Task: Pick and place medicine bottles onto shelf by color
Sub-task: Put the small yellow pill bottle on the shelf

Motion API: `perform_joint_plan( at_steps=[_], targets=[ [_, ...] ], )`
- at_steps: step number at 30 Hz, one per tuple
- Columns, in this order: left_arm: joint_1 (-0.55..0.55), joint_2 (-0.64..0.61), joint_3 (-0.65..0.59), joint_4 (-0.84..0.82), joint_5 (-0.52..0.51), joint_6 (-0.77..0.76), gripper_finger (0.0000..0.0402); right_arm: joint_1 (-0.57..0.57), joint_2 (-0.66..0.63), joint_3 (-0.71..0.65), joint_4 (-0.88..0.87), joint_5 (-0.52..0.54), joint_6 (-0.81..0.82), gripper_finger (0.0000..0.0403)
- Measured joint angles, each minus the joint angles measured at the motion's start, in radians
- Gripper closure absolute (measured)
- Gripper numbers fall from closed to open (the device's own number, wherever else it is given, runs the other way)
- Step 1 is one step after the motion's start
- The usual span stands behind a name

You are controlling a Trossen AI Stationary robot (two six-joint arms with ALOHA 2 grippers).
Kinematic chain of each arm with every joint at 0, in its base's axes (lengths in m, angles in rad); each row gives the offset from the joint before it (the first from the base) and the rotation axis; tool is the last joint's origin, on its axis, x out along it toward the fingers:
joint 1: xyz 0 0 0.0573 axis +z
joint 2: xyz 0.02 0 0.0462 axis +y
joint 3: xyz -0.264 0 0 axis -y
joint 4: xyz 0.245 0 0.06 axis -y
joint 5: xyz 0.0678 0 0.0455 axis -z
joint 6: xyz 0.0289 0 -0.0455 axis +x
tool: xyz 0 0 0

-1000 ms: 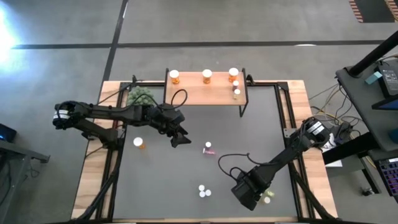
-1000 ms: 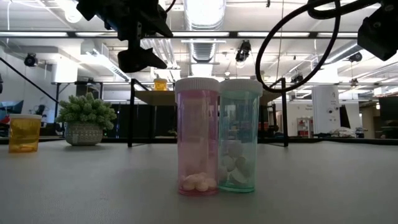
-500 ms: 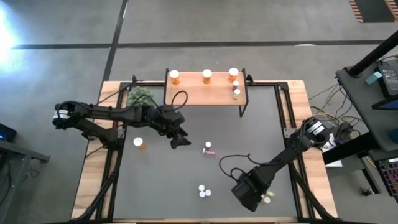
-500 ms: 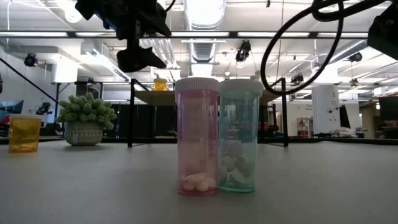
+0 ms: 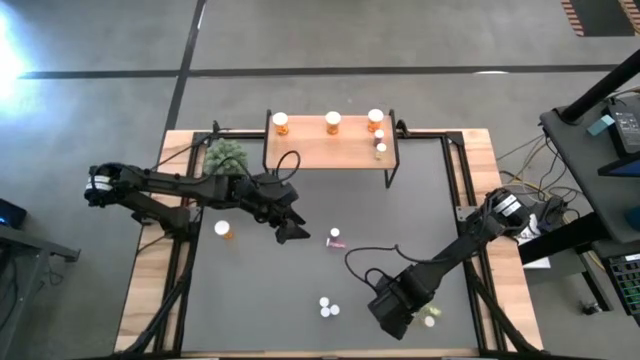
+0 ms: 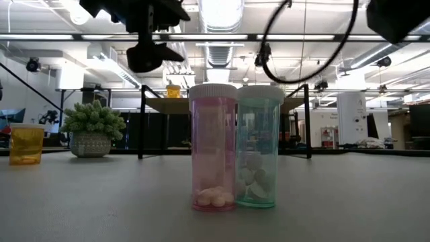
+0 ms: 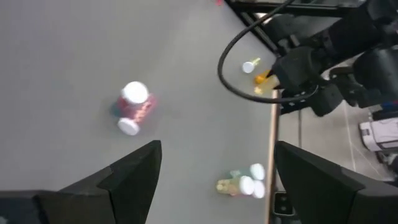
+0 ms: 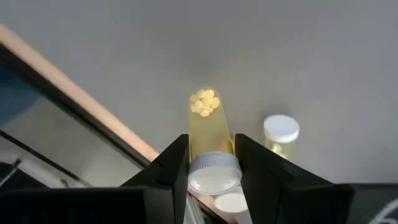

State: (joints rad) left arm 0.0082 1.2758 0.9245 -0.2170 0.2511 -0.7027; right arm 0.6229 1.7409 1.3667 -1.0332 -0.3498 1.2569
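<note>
My right gripper [image 5: 392, 310] is near the mat's front right, shut on a yellow bottle [image 8: 208, 121]. One more yellow-green bottle stands beside it. My left gripper [image 5: 291, 231] hovers open over the mat's middle, left of the pink bottles [image 5: 335, 238], which also show in the left wrist view [image 7: 132, 109]. A pink bottle [image 6: 213, 148] and a pale green one [image 6: 259, 148] stand together near the front edge. An orange bottle [image 5: 224, 229] stands on the left. The shelf [image 5: 330, 152] at the back carries three orange bottles and two small ones. My right gripper pinches the yellow bottle between its two fingers just under the white cap [image 8: 214, 171]. The fingers come from above, slanting steeply down. The bottle hangs cap up with its pill-filled base [image 8: 205, 102] pointing down. Whether the base is clear of the mat, I cannot tell.
A green spiky plant [image 5: 226, 155] in a pot stands at the shelf's left end. Black frame rails [image 5: 470, 230] run along the mat's sides. A cable loop [image 5: 365, 258] arches over my right arm. Bare mat lies between the pink bottles and the shelf.
The cable loop over my right arm has swung toward the table's left. Nothing else has plainly changed.
</note>
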Motion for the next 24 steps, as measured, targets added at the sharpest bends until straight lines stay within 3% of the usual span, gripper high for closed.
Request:
perform_joint_plan(
  at_steps=[11, 17, 24],
  targets=[
    [-0.041, -0.058, 0.000, 0.020, 0.016, -0.095, 0.0107, -0.075, 0.000, 0.219, -0.044, 0.174, -0.088, 0.0296],
    [-0.113, -0.133, 0.000, 0.027, 0.011, -0.145, 0.0107, -0.158, 0.000, 0.366, -0.286, 0.322, -0.213, 0.0296],
    [-0.167, -0.186, 0.000, 0.029, -0.131, -0.174, 0.0107, -0.295, -0.001, 0.522, -0.515, 0.462, -0.419, 0.0296]
  ],
)
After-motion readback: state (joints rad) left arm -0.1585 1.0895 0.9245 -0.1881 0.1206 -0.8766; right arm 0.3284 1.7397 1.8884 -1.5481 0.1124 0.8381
